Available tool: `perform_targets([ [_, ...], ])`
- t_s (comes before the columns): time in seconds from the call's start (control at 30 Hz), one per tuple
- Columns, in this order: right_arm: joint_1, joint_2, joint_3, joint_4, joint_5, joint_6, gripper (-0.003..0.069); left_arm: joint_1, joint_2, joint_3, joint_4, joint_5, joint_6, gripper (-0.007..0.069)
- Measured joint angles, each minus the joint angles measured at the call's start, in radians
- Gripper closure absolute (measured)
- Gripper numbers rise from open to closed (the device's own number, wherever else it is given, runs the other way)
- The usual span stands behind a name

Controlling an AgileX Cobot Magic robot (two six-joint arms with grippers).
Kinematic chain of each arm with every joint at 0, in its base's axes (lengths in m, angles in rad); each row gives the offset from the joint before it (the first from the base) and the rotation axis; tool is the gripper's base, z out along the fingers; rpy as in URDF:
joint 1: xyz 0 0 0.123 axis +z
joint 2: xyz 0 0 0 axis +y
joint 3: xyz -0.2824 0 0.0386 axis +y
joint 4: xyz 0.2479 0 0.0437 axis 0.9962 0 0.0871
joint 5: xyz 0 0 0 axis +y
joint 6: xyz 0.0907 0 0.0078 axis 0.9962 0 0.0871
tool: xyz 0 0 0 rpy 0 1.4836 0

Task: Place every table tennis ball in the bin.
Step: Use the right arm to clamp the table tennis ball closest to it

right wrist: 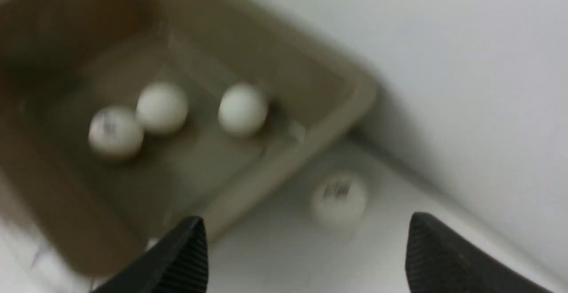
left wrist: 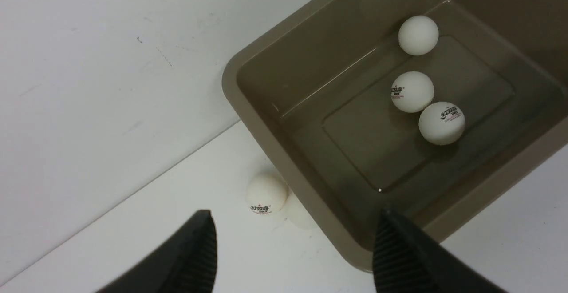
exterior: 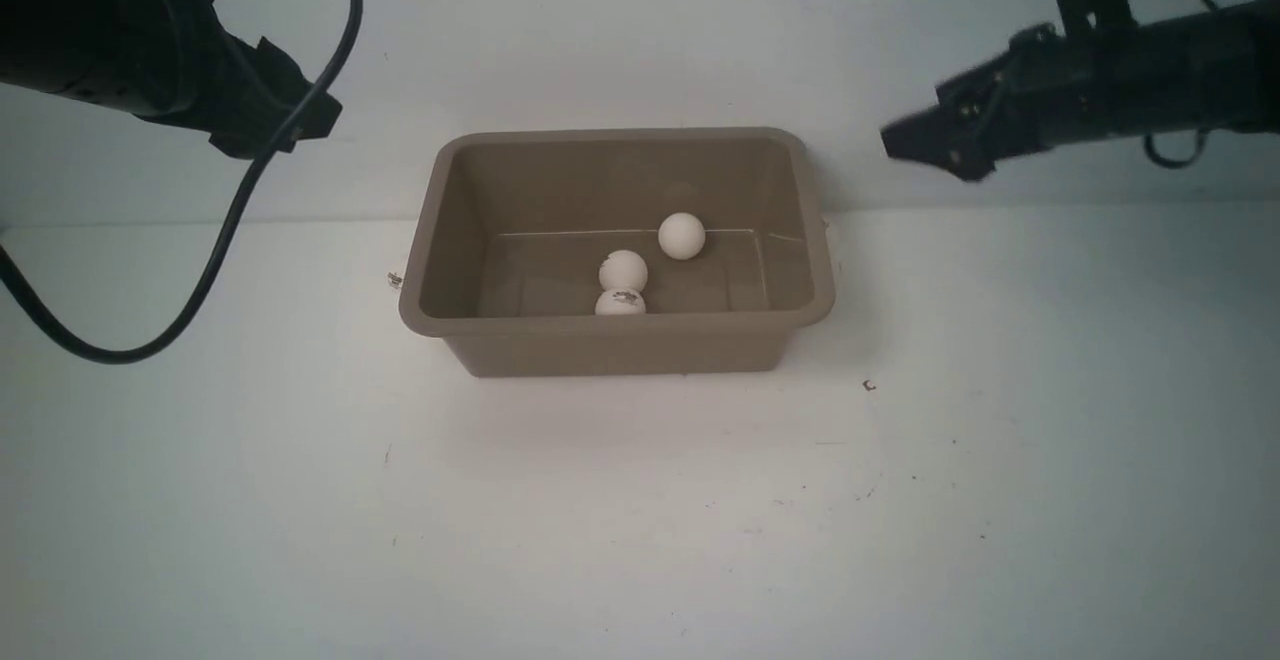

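The taupe bin (exterior: 620,325) stands mid-table against the back wall. Three table tennis balls lie inside it (exterior: 681,236) (exterior: 623,270) (exterior: 620,302). The left wrist view shows the same balls (left wrist: 418,35) (left wrist: 412,91) (left wrist: 441,123) in the bin (left wrist: 268,151). Another ball (left wrist: 266,194) lies on the table against its outer wall, beside a pale round shape (left wrist: 299,215) half under the rim. The blurred right wrist view shows one ball (right wrist: 339,199) on the table by the bin's right end. My left gripper (left wrist: 295,248) (exterior: 300,125) and right gripper (right wrist: 306,257) (exterior: 900,145) hover open and empty.
A white wall rises just behind the bin, and the outside balls lie by the bin's left and right ends. A black cable (exterior: 200,290) loops down from my left arm over the table's left side. From the front, the bin hides the balls outside it.
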Motion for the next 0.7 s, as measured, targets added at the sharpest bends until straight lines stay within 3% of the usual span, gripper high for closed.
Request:
perform_targets([
  [0.1,0.000,0.000,0.000,-0.132,0.061,0.024,0.0122,0.000,0.000,0.000,-0.004,0.000,0.000,0.0198],
  [0.2,0.005,0.000,0.000,-0.167,0.069,0.027,0.0129,0.000,0.000,0.000,-0.012,0.000,0.000,0.0198],
  [0.47,0.036,0.032,0.000,-0.151,0.041,-0.086,0.0144,0.000,0.000,0.000,-0.022,0.000,0.000,0.0198],
  [0.7,0.047,0.140,0.000,-0.011,-0.089,-0.280,0.0126,0.000,0.000,0.000,-0.022,0.000,0.000,0.0198],
])
